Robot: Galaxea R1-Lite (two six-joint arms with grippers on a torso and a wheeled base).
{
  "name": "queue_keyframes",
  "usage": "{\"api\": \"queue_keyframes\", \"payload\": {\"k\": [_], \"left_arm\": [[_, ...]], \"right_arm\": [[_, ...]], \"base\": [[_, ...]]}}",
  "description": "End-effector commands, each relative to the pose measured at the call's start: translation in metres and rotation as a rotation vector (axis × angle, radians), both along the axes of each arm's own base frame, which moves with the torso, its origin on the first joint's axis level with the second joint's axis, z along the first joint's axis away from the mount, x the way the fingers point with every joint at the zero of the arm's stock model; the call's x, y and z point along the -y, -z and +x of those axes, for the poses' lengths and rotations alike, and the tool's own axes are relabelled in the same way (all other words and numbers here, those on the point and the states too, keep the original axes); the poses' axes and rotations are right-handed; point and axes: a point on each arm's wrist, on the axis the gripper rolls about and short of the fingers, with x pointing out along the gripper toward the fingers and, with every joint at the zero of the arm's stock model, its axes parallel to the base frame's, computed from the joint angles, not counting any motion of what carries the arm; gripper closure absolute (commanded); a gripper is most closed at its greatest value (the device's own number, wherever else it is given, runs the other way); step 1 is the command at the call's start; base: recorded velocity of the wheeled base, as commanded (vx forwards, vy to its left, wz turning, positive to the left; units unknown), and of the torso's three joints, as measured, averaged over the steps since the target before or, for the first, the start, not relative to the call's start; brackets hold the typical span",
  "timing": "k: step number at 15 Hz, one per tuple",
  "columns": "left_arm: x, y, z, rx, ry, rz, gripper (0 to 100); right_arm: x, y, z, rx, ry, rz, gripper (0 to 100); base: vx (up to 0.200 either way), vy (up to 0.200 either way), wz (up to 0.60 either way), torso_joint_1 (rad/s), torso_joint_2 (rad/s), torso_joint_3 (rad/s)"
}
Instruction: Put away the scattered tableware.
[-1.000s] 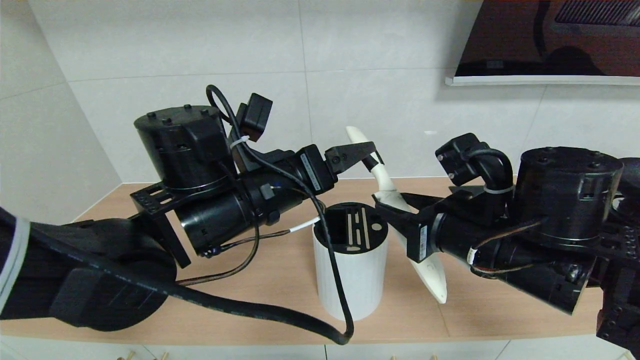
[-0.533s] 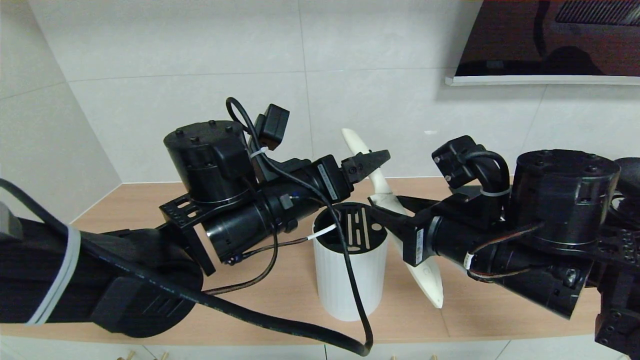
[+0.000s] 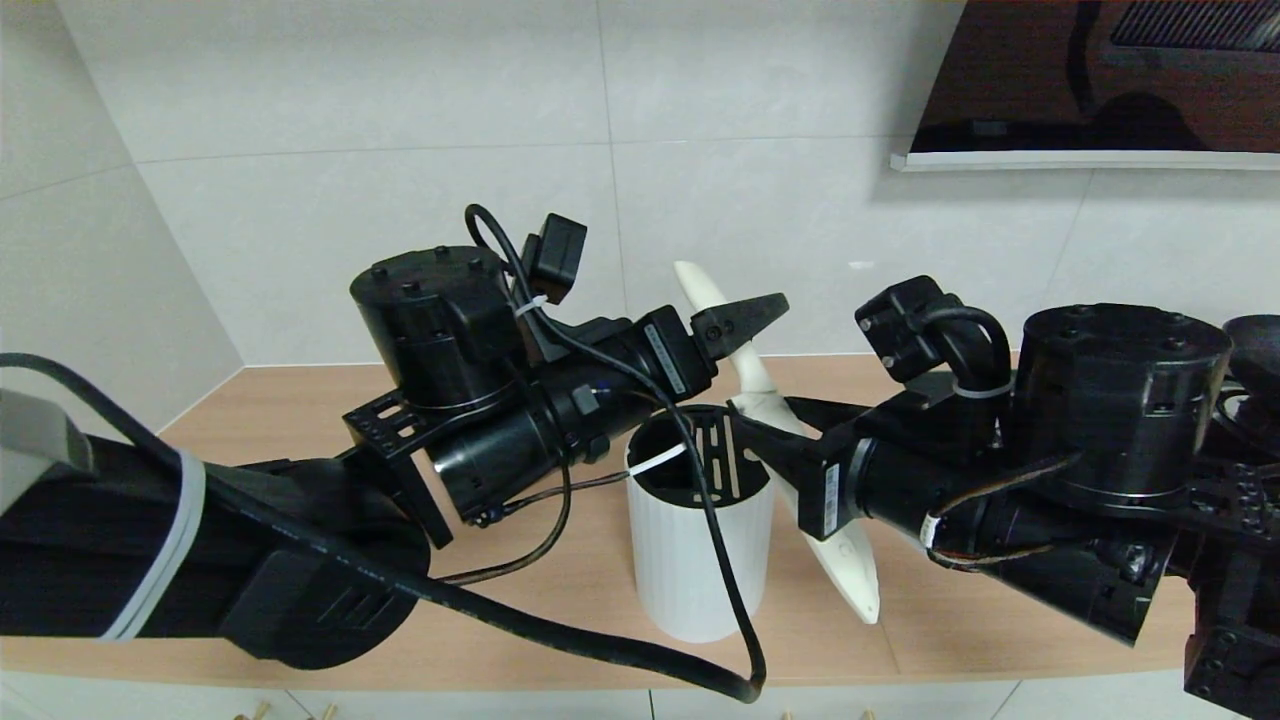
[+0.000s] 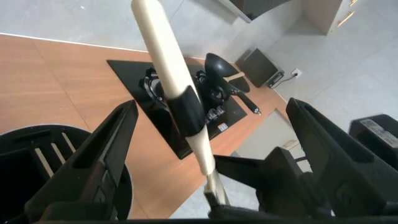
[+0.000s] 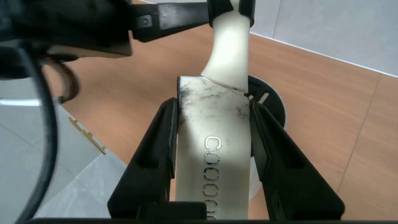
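Note:
A white knife (image 3: 708, 297) with a black band on its handle is tilted above the counter, its blade end (image 3: 850, 575) pointing down beside a white cylindrical holder (image 3: 695, 560) with a black slotted top. My right gripper (image 3: 775, 420) is shut on the knife's blade (image 5: 214, 124), just right of the holder's rim. My left gripper (image 3: 745, 330) is open, and the knife handle (image 4: 168, 68) runs between its spread fingers (image 4: 106, 155) without touching them. The holder's top (image 4: 50, 149) lies below the left gripper.
The wooden counter (image 3: 300, 410) runs along a tiled wall. A black cooktop (image 4: 180, 118) with dark utensils on it sits on the counter to the right. A dark range hood (image 3: 1100, 80) hangs at the upper right.
My left arm has moved right and forward, bringing its open fingers around the knife handle. My right gripper, holding the knife, has shifted slightly left toward the holder.

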Motion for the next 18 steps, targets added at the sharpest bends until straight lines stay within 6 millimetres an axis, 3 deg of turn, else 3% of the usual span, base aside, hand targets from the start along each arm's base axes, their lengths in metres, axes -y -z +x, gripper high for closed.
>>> {"api": "queue_keyframes", "payload": {"k": [1, 4, 5, 18], "left_arm": [[0.0021, 0.0016, 0.0012, -0.004, 0.001, 0.003, 0], [0.0031, 0.0032, 0.0016, -0.007, 0.003, 0.006, 0], [0.0041, 0.0047, 0.0020, -0.010, 0.005, 0.008, 100], [0.0044, 0.0050, 0.0023, -0.011, 0.005, 0.009, 100]], "right_arm": [[-0.0008, 0.0008, 0.0002, -0.001, -0.002, -0.002, 100], [-0.0006, 0.0003, 0.0000, 0.000, -0.002, -0.001, 100], [-0.0006, 0.0003, -0.0001, -0.001, -0.003, 0.001, 100], [-0.0014, -0.0011, -0.0024, 0.002, -0.009, 0.004, 100]], "base": [[0.000, 0.000, 0.00, 0.000, 0.00, 0.000], [0.000, 0.000, 0.00, 0.000, 0.00, 0.000], [0.000, 0.000, 0.00, 0.000, 0.00, 0.000], [0.000, 0.000, 0.00, 0.000, 0.00, 0.000]]}}
